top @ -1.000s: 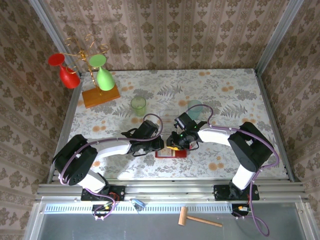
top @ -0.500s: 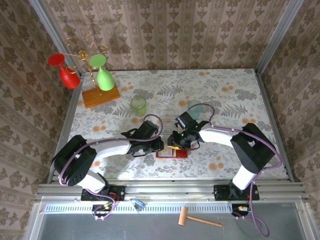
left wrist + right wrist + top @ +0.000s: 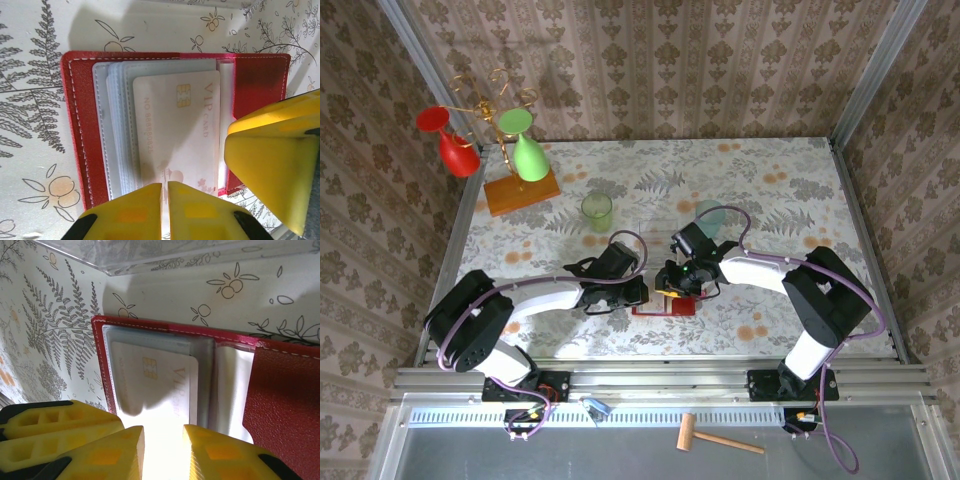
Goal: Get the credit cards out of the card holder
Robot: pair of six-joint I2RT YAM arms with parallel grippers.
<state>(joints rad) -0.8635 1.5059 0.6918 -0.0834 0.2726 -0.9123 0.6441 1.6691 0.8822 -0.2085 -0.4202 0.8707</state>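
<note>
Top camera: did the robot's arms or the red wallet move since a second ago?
Only a tiny bit. The right arm swung its elbow slightly toward the right edge of the table, while the right tool stayed at the red wallet. Nothing was visibly grabbed or let go. The left tool, the wallet and the green cup stayed where they were.

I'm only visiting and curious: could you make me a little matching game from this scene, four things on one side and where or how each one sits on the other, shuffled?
1. card holder
2. pale VIP card
3. green cup
4. wooden mallet

A. stands upright on the table
B. lies spread open, red
C. lies on the grey ledge in front of the table
D. lies on the clear pockets

Pairs: 1-B, 2-D, 3-A, 4-C
</note>
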